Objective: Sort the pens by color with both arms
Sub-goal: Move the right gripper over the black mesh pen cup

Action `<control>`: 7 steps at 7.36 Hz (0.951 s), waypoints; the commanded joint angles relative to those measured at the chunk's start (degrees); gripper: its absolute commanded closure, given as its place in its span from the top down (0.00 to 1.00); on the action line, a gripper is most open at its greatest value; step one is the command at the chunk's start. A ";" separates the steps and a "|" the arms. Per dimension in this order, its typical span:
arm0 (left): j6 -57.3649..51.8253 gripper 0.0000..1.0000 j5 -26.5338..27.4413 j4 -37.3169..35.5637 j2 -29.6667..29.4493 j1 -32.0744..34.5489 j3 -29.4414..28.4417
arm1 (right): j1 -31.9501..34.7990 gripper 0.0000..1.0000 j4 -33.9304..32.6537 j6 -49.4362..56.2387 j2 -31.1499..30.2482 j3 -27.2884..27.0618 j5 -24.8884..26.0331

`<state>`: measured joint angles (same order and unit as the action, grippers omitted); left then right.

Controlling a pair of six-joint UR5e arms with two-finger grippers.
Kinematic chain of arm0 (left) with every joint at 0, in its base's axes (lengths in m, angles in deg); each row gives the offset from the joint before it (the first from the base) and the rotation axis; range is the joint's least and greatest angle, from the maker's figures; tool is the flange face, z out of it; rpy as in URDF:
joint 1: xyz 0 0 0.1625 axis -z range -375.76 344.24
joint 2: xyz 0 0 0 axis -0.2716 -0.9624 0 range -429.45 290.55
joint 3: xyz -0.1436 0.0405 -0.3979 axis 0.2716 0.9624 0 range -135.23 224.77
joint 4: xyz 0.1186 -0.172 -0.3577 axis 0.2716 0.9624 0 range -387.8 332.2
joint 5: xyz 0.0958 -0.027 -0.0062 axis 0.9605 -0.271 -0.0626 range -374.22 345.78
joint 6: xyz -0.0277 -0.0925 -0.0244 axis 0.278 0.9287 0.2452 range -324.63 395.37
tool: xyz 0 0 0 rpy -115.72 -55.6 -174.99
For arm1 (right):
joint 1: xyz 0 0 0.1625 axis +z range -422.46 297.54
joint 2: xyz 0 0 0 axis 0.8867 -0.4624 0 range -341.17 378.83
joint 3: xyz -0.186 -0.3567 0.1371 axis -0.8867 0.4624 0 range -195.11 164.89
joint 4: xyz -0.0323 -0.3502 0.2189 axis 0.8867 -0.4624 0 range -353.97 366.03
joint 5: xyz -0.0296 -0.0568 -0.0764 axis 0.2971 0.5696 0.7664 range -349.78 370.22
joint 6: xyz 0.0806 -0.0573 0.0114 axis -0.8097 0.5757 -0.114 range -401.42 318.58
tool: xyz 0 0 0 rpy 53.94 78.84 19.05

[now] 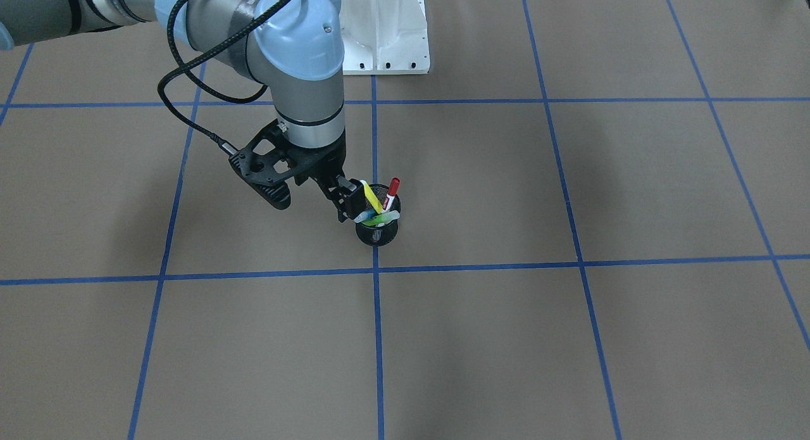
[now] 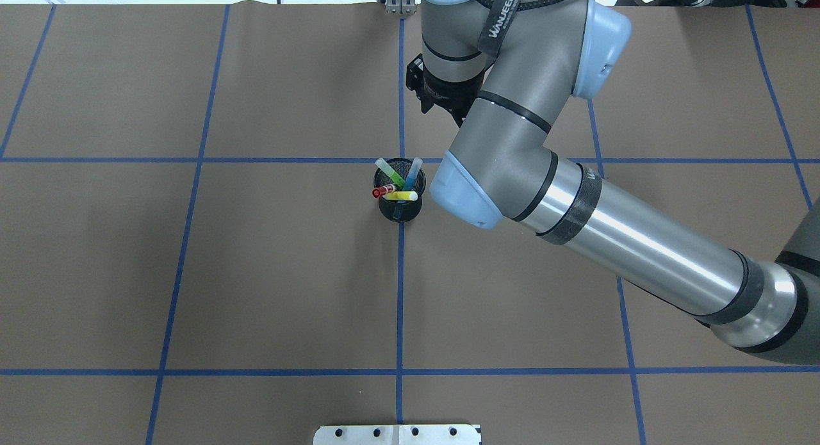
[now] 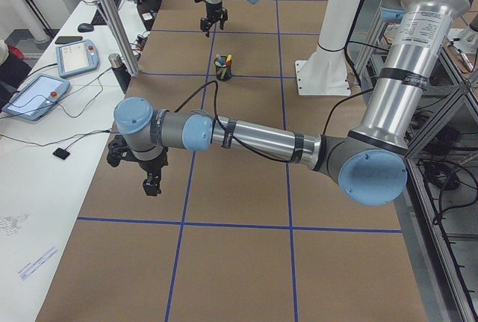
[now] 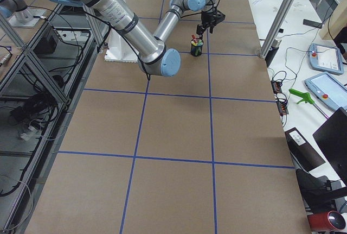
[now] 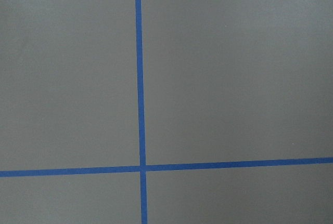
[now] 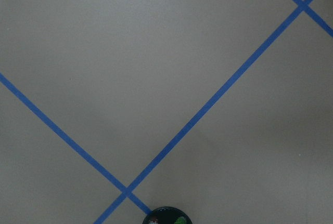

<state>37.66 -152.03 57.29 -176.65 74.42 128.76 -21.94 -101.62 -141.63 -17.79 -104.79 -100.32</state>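
Note:
Four pens stand together in a black mesh cup at the table's middle: a yellow one, a white one with a red cap, a blue one and a lime green one. My right gripper hangs open above the table just beyond the cup, holding nothing; its wrist view catches only the cup's rim. My left gripper hovers over bare table far from the cup, empty, and I cannot tell whether it is open or closed.
Blue tape lines grid the brown table. The white base pedestal sits at the robot's edge. A side bench with tablets and metal posts runs along the far side.

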 commanded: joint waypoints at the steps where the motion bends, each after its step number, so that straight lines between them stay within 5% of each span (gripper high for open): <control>1: 0.00 1.00 0.00 0.16 0.16 0.00 -0.06 | -2.71 1.00 0.17 4.21 0.40 0.12 4.27; 5: 0.00 1.00 0.08 0.42 0.51 0.09 0.03 | -5.70 0.98 0.52 16.97 0.14 3.44 4.37; 7: 0.00 1.00 0.08 0.42 0.60 0.09 0.12 | -5.62 0.86 4.54 19.35 0.67 6.79 5.07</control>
<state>37.66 -151.95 57.69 -176.16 74.51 128.85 -27.52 -99.64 -123.57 -17.39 -100.02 -95.52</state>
